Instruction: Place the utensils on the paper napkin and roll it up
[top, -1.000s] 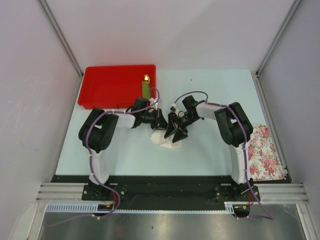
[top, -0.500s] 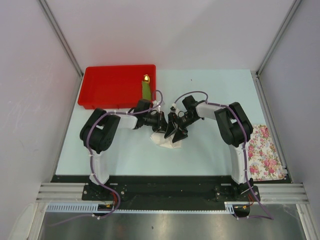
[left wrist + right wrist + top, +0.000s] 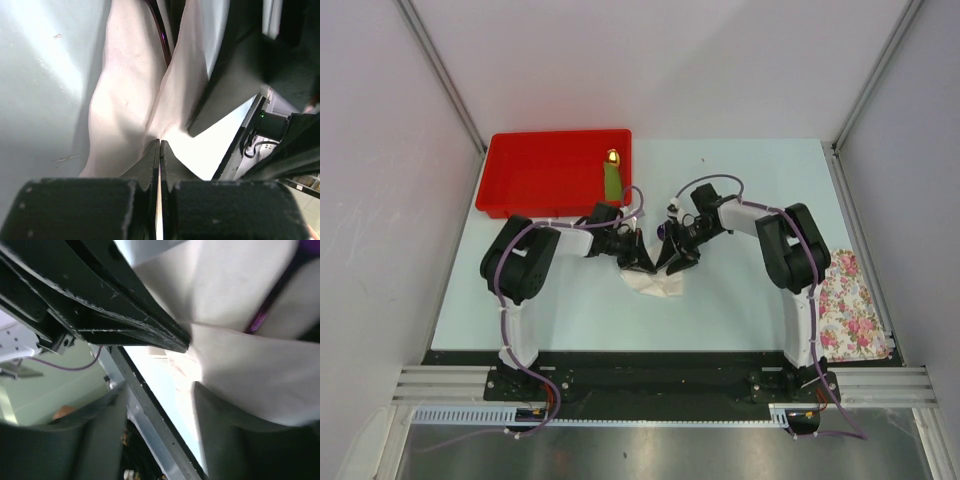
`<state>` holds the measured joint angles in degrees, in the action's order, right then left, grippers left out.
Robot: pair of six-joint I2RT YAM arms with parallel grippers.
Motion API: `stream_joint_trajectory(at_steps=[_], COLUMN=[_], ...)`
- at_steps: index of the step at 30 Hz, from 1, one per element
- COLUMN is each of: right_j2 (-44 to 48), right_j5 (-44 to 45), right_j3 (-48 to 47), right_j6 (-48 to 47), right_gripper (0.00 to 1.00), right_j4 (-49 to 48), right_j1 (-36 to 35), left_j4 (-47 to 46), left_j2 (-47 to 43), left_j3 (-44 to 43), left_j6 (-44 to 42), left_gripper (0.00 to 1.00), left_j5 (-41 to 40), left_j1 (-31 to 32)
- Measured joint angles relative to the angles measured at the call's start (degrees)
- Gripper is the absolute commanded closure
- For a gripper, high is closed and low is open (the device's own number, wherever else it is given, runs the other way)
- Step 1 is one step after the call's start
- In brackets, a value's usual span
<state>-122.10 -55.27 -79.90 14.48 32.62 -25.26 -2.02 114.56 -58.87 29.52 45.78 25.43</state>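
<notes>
Roughly at the middle of the pale green tabletop [image 3: 750,300] lies the crumpled white paper napkin [image 3: 658,285], bunched into folds between the two arms. The left gripper [image 3: 160,146] is clenched on a raised fold of it, its fingertips pressed together with paper between them. Just right of it, the right gripper [image 3: 672,266] has its jaws apart, one finger against the napkin, clamping nothing visible, and a purple strip of the slim dark-handled spoon [image 3: 257,320] peeks from the folds.
</notes>
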Motion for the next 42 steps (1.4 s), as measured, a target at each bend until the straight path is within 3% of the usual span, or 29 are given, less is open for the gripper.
stream_joint_trajectory(at_steps=[1, 5, 7, 18, 42], right_j2=[0.4, 3.0, 4.3, 5.0, 0.5], right_j5=[0.7, 5.4, 8.6, 21.2, 27.0], right_j3=[-0.1, -0.3, -0.9, -2.5, -4.6], right_j6=[-0.2, -1.4, -2.2, -2.9, -1.4], right_gripper=[0.55, 0.9, 1.0, 1.0, 1.0], right_j4=[0.1, 0.8, 1.4, 1.3, -2.6], right_j1=[0.5, 1.5, 1.4, -2.1, -3.7], left_j4=[0.1, 0.0, 0.0, -0.2, -1.0], left_j2=[0.0, 0.0, 0.0, 0.0, 0.1], left_j3=[-0.1, -0.1, -0.1, -0.1, 0.1], left_j6=[0.0, 0.0, 0.0, 0.0, 0.5], left_gripper=[1.0, 1.0, 1.0, 1.0, 1.0], left_j5=[0.0, -0.1, -0.2, -0.2, -0.5], left_j1=[0.0, 0.0, 0.0, 0.0, -0.1])
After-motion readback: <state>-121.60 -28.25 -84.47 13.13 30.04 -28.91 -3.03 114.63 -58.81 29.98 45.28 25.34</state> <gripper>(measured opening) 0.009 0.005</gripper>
